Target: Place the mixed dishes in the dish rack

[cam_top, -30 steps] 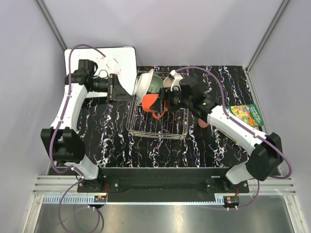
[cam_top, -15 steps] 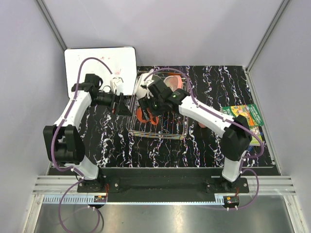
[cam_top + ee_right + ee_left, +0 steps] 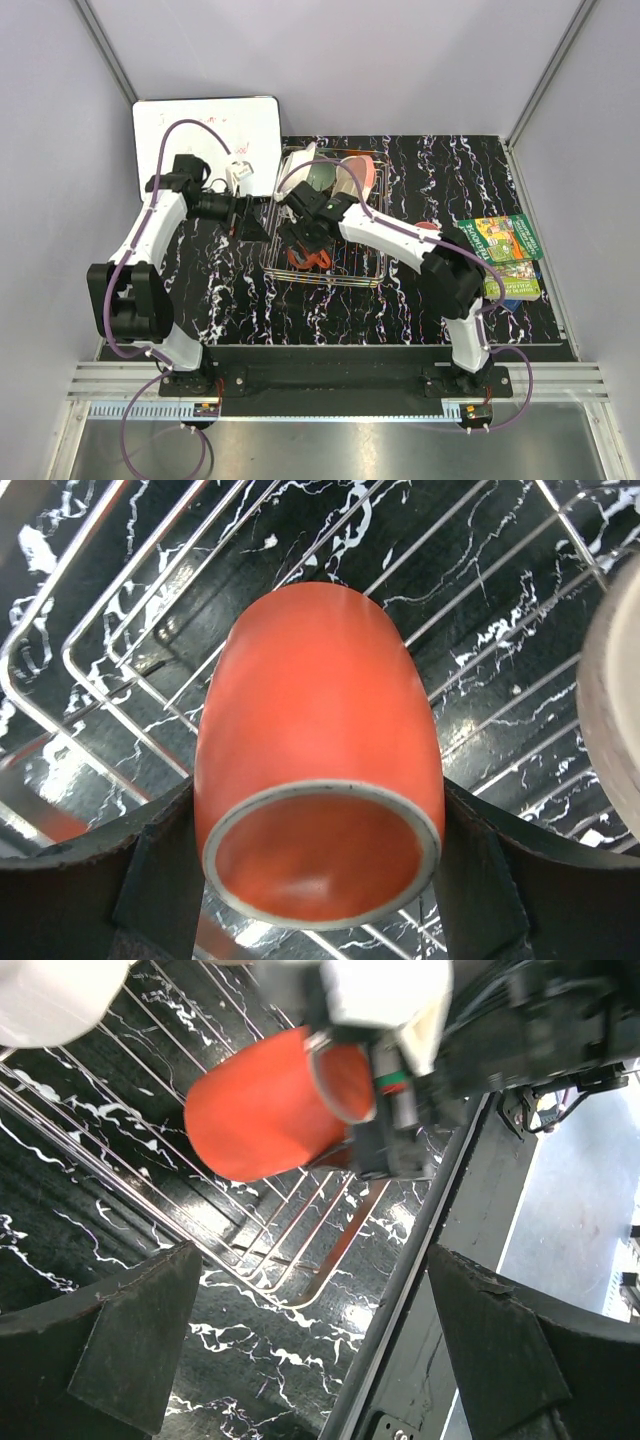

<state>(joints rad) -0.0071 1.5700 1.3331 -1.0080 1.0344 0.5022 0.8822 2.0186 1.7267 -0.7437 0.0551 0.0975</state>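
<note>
Right gripper (image 3: pixel 320 880) clamped on orange mug (image 3: pixel 320 730) — mug sideways between its fingers, mouth toward the wrist, dish rack (image 3: pixel 350 268) wires directly below; left gripper (image 3: pixel 320 1360) jaws wide apart, empty, mug just ahead of it.

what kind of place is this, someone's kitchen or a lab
Probably a robot lab test cell, not a home kitchen: plain grey walls and metal framing box in the table, the left arm and right arm are bolted at its near edge, and a whiteboard lies beside the dish rack.

A whiteboard (image 3: pixel 205 125) lies far left on the marbled table (image 3: pixel 440 165), a green book (image 3: pixel 508 238) at right.
</note>
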